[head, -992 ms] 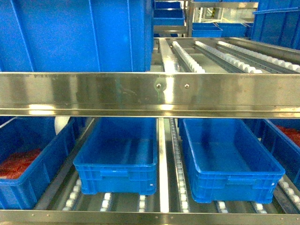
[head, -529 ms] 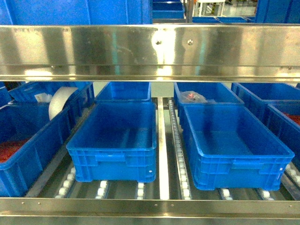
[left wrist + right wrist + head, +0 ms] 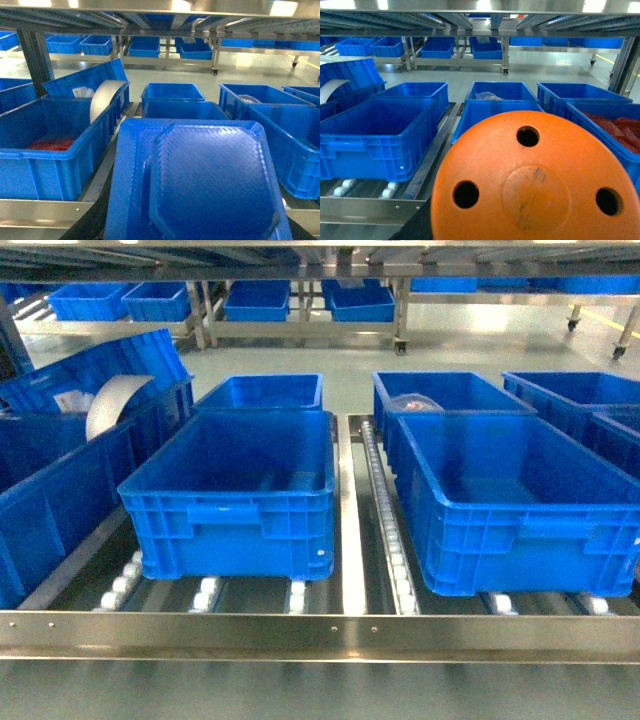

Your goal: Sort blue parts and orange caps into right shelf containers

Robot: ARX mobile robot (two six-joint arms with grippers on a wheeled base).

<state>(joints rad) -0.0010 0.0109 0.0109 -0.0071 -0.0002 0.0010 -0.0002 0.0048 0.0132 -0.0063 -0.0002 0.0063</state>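
Crates fill the shelf's lower level on roller tracks: in the head view an empty left crate [image 3: 240, 490] and an empty right crate [image 3: 510, 500] sit side by side at the front, apart, with a metal rail [image 3: 350, 530] between them. No arm or gripper shows in that view. The left wrist view is mostly filled by a blue part [image 3: 200, 180], a moulded tray-like piece held close under the camera; the right wrist view likewise by an orange cap [image 3: 535, 185], a round disc with three holes. Each seems carried at the wrist so it can be brought over a crate and dropped in, but only a bit of each gripper is visible, so whether the jaws are clamped on these pieces I cannot tell. Both pieces appear short of the crates, in front of the shelf's front bar [image 3: 320, 635].

Around them: a far-left crate [image 3: 45, 150] holds red items, a white roll [image 3: 112, 405] leans behind it, a rear crate [image 3: 440, 400] has a clear bag, and a far-right crate [image 3: 615, 130] holds red pieces. The upper shelf beam [image 3: 480, 6] overhead limits how high the pieces can be lifted going in
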